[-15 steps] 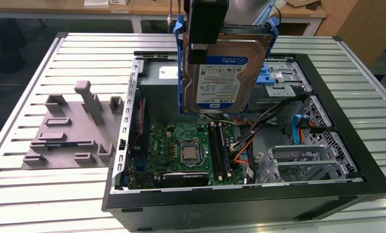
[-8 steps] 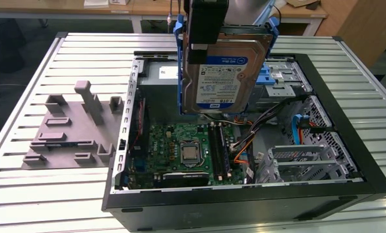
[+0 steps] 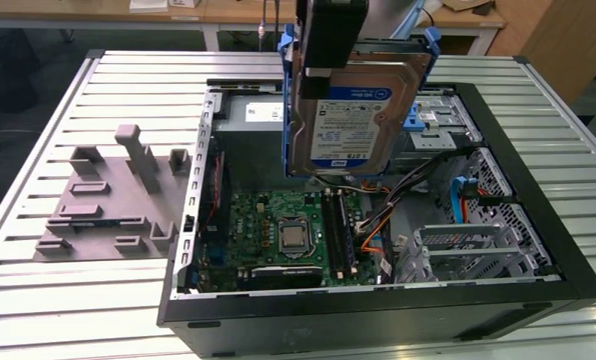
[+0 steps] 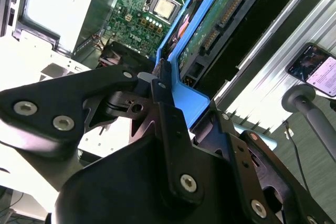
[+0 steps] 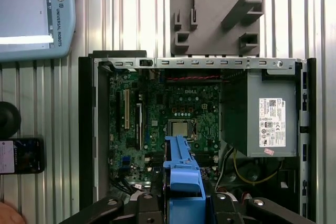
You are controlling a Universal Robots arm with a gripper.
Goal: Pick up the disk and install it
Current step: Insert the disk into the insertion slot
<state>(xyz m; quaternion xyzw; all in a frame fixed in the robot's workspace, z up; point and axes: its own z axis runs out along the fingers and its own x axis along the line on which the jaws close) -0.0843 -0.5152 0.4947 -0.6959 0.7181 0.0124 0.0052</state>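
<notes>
In the exterior view, a grey fixture [image 3: 108, 199] lies toward the surface's [image 3: 37, 315] edge at the exterior view's left, and the open computer case [image 3: 378, 315] sits toward the edge at the exterior view's right. The arm [image 3: 333, 26] reaches down over the case's far side. Its jaws are closed on the top of the disk [image 3: 356, 112], which hangs upright with its white-and-blue label facing the camera. The disk is above the motherboard [image 3: 288, 232], between the grey power-supply box [image 3: 258, 114] and the drive cage [image 3: 443, 120]. The second wrist view gives the disk's other face, a green circuit board and connector, with black fingers [image 4: 164, 111] pinching the blue caddy [image 4: 186, 95]. The first wrist view looks straight down the caddy's edge at the processor [image 5: 180, 128], with a teach pendant [image 5: 31, 19] and a phone [image 5: 21, 156] on the surface beside the case.
</notes>
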